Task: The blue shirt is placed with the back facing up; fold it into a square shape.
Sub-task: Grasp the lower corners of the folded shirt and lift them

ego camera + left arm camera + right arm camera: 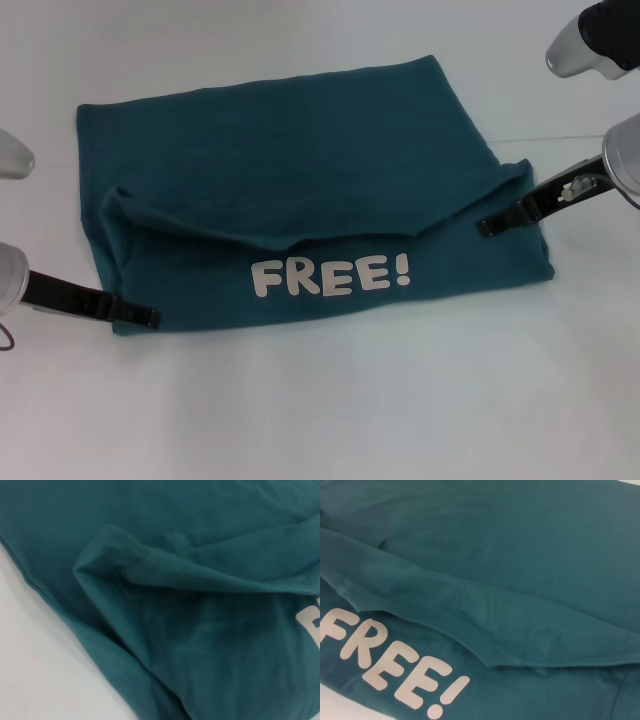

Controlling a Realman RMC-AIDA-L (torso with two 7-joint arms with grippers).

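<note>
White tabletop (pixel 320 410) fills the whole scene, and the blue shirt (pixel 300 170) lies across the middle of it, partly folded into a wide rectangle. A near strip is turned over so the white "FREE!" lettering (pixel 330 275) faces up, and a hemmed edge (pixel 300 238) sags across just above the letters.

From the head view, the left gripper (pixel 135 315) sits low at the shirt's near-left corner, its dark fingers right at the fabric edge. The right gripper (pixel 495 222) is at the right edge, about halfway along that side, next to where the upper layer ends. Both are wide open, so neither one is pinching cloth.

Wrist views add stuff the head cam misses. The left wrist shows a puffy pocket of cloth (pixel 115 560) where a layer bunches up near the corner, plus a sliver of a white letter (pixel 309 625) at the edge of frame. The right wrist gives a close look at the stitched hem (pixel 485 640) overlapping the printed layer, with the lettering (pixel 395 665) running diagonally below it. Neither wrist view shows its own fingers.
</note>
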